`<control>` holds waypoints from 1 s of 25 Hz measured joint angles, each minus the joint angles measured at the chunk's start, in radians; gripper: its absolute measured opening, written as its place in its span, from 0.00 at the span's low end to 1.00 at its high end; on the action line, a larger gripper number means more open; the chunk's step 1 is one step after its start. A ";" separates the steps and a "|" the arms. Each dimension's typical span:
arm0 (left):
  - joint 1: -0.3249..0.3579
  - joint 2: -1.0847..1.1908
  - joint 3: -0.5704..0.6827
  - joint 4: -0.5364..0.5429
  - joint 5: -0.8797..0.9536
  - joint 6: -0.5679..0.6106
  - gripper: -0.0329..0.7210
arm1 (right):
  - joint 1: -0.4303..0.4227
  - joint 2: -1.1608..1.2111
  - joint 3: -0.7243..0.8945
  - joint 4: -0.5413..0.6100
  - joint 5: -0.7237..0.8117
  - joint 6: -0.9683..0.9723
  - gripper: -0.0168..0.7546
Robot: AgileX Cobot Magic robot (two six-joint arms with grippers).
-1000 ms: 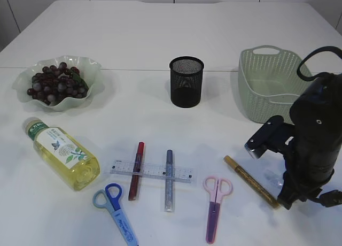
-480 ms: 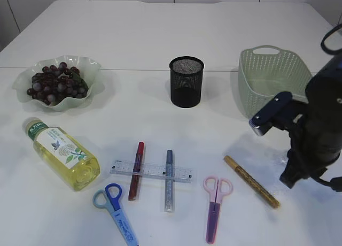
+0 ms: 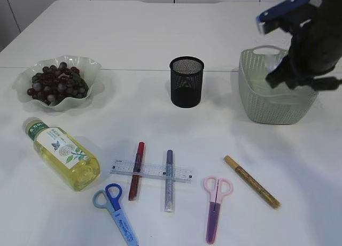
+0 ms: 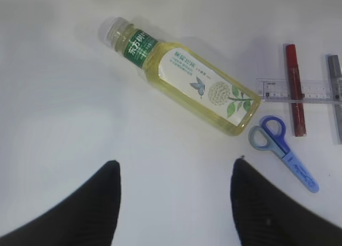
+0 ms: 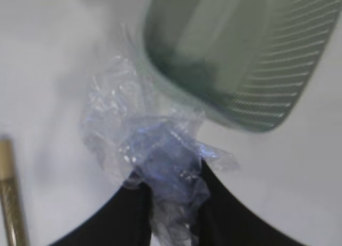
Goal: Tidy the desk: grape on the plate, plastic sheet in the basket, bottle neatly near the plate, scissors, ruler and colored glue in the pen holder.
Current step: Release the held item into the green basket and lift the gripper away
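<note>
At the far left of the white table point(image 3: 160, 32), a frilled pale-green glass plate point(image 3: 91, 69) holds a bunch of dark grapes point(image 3: 56, 84); in front of it a bottle point(image 3: 63, 154) of yellow liquid lies on its side, cap toward the plate; the left wrist view shows the left gripper point(image 4: 173, 203) hovering above bare table just short of the bottle, its two dark fingers spread wide with nothing between them. Next come blue-handled scissors point(image 3: 115, 206) near the front edge; a clear ruler point(image 3: 152, 170) lies crosswise over a red glue pen point(image 3: 137, 170) and a silver glitter glue pen point(image 3: 169, 179), both pointing away from the camera; behind them, mid-table, stands a black mesh pen holder point(image 3: 186, 81), upright. Further right lie pink scissors point(image 3: 216, 206) with purple blades, then a gold glue pen point(image 3: 251, 181) set at a slant. At the right stands a pale-green woven basket point(image 3: 256, 91); the right gripper point(image 5: 171, 184) is raised over its near side, fingers pinched narrowly on a crumpled clear plastic sheet point(image 5: 144, 144), which hangs bunched above the table beside the basket's rim in the right wrist view.
</note>
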 joint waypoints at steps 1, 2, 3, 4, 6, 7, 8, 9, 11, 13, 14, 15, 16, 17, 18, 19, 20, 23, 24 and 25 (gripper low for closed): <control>0.000 0.000 0.000 -0.005 0.004 0.000 0.66 | -0.025 0.010 -0.035 0.000 0.000 0.016 0.24; 0.000 0.000 0.000 -0.007 0.006 0.000 0.66 | -0.051 0.024 -0.062 0.000 0.000 0.032 0.24; 0.000 0.000 0.000 -0.011 0.008 0.000 0.66 | -0.073 0.041 -0.092 0.009 0.000 0.039 0.24; 0.000 0.000 0.000 -0.014 0.008 0.000 0.66 | -0.099 0.056 -0.119 0.021 -0.003 0.046 0.24; 0.000 0.000 0.000 -0.018 0.008 0.000 0.66 | -0.138 0.095 -0.162 0.049 -0.024 0.051 0.24; 0.000 0.000 0.000 -0.019 0.008 0.000 0.66 | -0.154 0.116 -0.185 0.056 -0.031 0.053 0.24; 0.000 0.000 0.000 -0.020 0.008 0.000 0.65 | -0.165 0.134 -0.207 0.061 -0.042 0.055 0.24; 0.000 0.000 0.000 -0.020 0.008 0.000 0.65 | -0.170 0.156 -0.225 0.063 -0.049 0.057 0.24; 0.000 0.000 0.000 -0.023 0.008 0.000 0.65 | -0.172 0.200 -0.270 0.068 -0.060 0.065 0.24; 0.000 0.000 0.000 -0.023 0.008 0.000 0.65 | -0.172 0.251 -0.310 0.072 -0.065 0.086 0.28; 0.000 0.000 0.000 -0.024 0.008 0.000 0.65 | -0.172 0.276 -0.331 0.076 -0.065 0.094 0.33; 0.000 0.000 0.000 -0.025 0.008 0.000 0.64 | -0.172 0.296 -0.350 0.078 -0.065 0.102 0.41; 0.000 0.000 0.000 -0.025 0.008 0.000 0.64 | -0.172 0.317 -0.366 0.080 -0.061 0.117 0.51; 0.000 0.000 0.000 -0.025 0.008 0.000 0.64 | -0.172 0.335 -0.384 0.082 -0.051 0.130 0.59; 0.000 0.000 0.000 -0.026 0.008 0.000 0.64 | -0.172 0.346 -0.399 0.082 -0.042 0.150 0.68; 0.000 0.000 0.000 -0.026 0.008 0.000 0.64 | -0.172 0.354 -0.408 0.082 -0.035 0.170 0.75; 0.000 0.000 0.000 -0.026 0.008 0.000 0.64 | -0.172 0.356 -0.410 0.082 -0.026 0.182 0.79; 0.000 0.000 0.000 -0.026 0.008 0.000 0.63 | -0.172 0.356 -0.430 0.085 0.010 0.197 0.84; 0.000 0.000 0.000 -0.028 0.008 0.000 0.63 | -0.172 0.356 -0.439 0.093 0.031 0.195 0.84; 0.000 0.000 0.000 -0.028 0.008 0.000 0.63 | -0.172 0.356 -0.447 0.107 0.051 0.182 0.84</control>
